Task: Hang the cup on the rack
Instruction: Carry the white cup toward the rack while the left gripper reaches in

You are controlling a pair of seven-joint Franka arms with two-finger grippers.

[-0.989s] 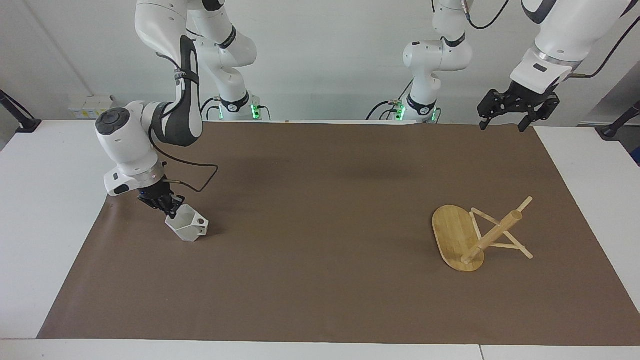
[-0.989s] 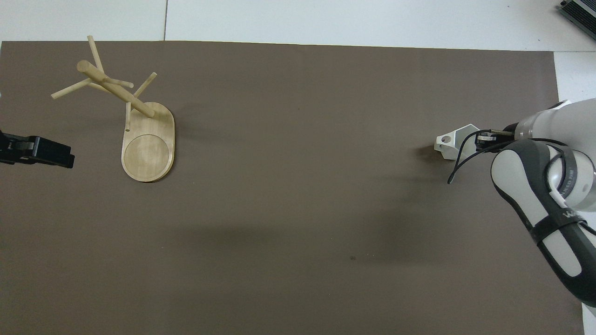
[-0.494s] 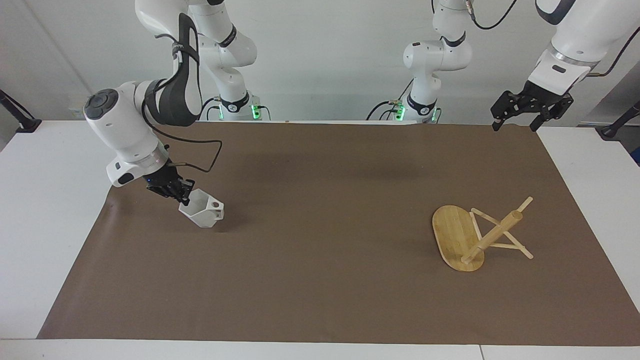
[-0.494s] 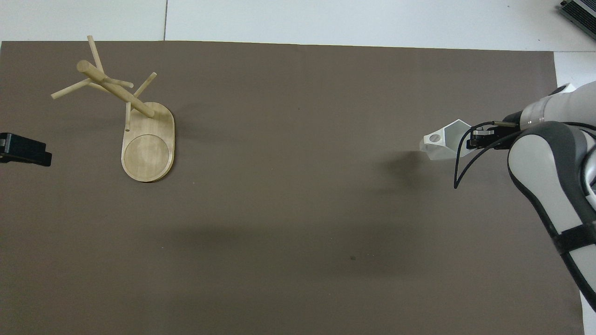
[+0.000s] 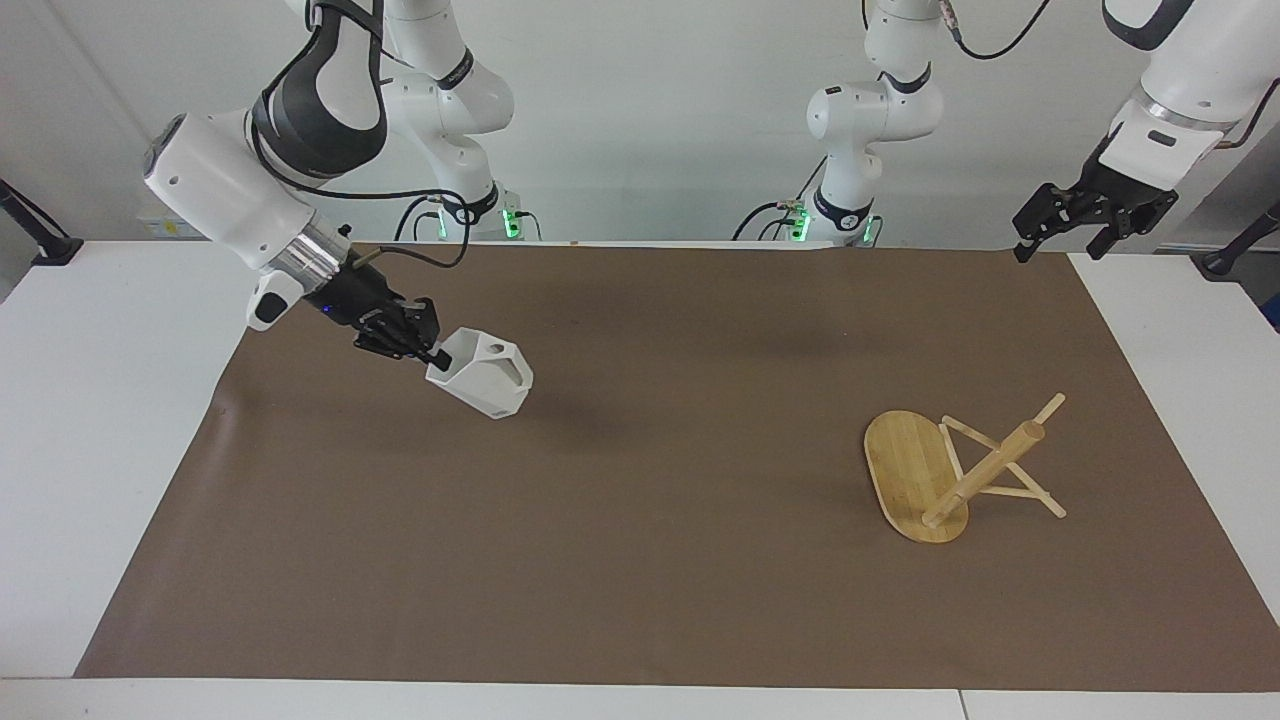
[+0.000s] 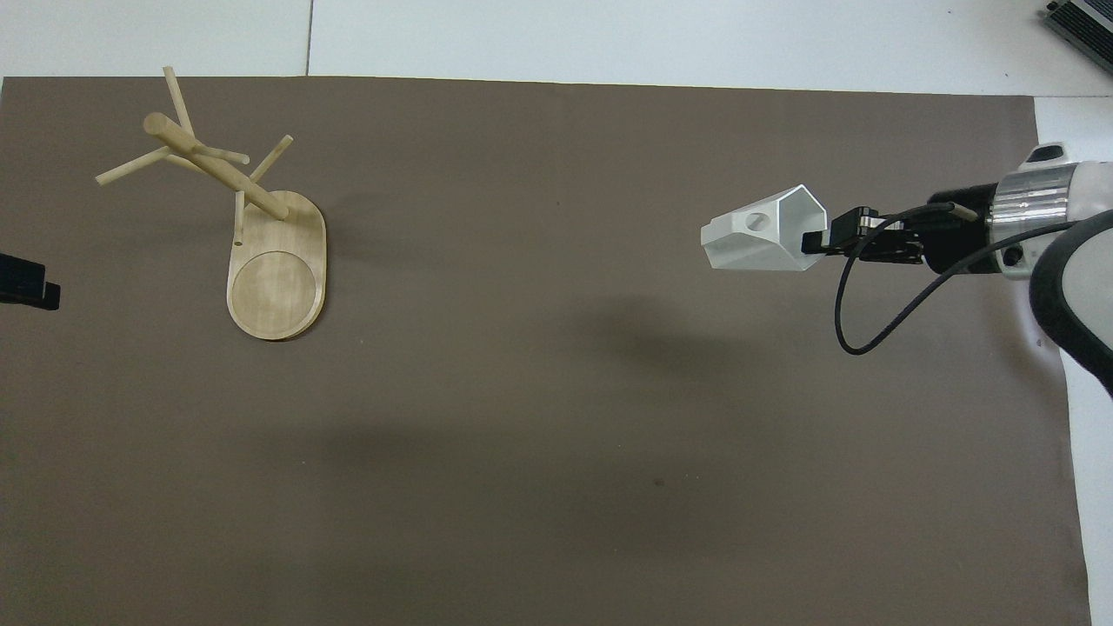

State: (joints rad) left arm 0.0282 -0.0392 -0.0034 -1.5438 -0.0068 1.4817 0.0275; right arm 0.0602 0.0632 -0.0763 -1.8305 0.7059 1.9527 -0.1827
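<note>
Cup [image 5: 482, 383] first: we have it up in the air over the brown mat [image 5: 640, 560] at the right arm's end of the table, tipped over so its mouth faces back toward our wrist and its tapered bottom points toward the rack. Our right gripper [image 5: 432, 353] is clamped on the cup's rim, one finger inside the mouth and one outside. The blocky handle with its round hole sits on the upper side in the overhead view [image 6: 755, 221].

Well apart from it, at the left arm's end of the table, the rack [image 5: 940, 470] stands on its oval base with the thick post upright and thin pegs sticking out around it. Our left gripper [image 5: 1093, 208] waits high over the table's edge near its own base, fingers spread and holding nothing.

We judge the step in hand to be the carry across the mat. To do it well, we should keep the cup high enough to pass over the peg tips, then pick a peg that angles upward and turn the wrist so the handle's hole lines up with that peg's axis. A rim pinch is a shallow hold, so we should move smoothly and avoid knocking the rack, which looks easy to shove or tip.
</note>
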